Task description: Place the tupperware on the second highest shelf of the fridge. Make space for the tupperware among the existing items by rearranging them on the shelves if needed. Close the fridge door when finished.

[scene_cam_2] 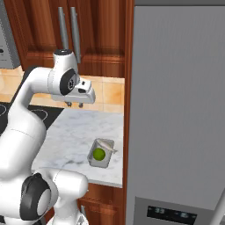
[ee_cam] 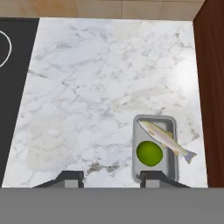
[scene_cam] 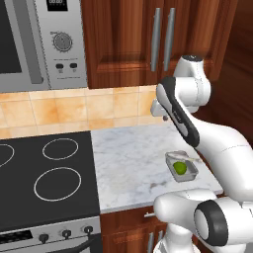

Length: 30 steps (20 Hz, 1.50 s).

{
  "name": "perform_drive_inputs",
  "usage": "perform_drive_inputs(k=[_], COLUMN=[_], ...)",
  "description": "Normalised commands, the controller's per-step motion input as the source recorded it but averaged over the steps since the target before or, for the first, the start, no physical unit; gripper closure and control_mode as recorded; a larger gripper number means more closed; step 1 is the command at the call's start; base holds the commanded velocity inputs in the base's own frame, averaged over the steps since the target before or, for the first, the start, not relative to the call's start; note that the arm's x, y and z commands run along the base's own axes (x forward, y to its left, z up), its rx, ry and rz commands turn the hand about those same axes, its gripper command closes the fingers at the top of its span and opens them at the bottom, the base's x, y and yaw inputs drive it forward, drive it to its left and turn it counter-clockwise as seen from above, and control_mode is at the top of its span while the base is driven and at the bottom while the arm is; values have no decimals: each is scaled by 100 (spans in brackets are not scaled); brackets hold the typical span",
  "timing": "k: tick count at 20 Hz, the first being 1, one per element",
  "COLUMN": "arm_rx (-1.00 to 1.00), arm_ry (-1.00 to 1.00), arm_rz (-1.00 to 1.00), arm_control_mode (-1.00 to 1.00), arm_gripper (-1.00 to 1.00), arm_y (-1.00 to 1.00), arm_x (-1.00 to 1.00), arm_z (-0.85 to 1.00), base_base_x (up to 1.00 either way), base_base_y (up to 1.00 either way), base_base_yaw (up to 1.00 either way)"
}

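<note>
In the hand view the tupperware (ee_cam: 155,149), holding a lime and a fish, sits low and right of centre on the marble counter (ee_cam: 87,87), long axis up-frame, directly above the right fingertip of the spread, empty gripper (ee_cam: 111,178).

Tupperware (ee_cam: 155,148) on marble counter (ee_cam: 96,87)
</note>
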Motion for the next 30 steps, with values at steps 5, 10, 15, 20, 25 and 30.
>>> perform_drive_inputs(k=[5,10,15,20,25,30], arm_rx=[0,0,0,0,0,0], arm_ry=[-3,-1,0,0,0,0], arm_rz=[-4,-4,-2,-1,-1,0], arm_control_mode=[-100,-100,-100,-100,-100,-100], arm_gripper=[-100,-100,-100,-100,-100,-100], arm_y=[2,-8,-21,-17,-20,-11], arm_x=[0,0,0,4,8,23], arm_z=[-30,-85,-81,-75,-68,-49], base_base_x=[0,0,0,0,0,0], base_base_y=[0,0,0,0,0,0], base_base_yaw=[0,0,0,0,0,0])
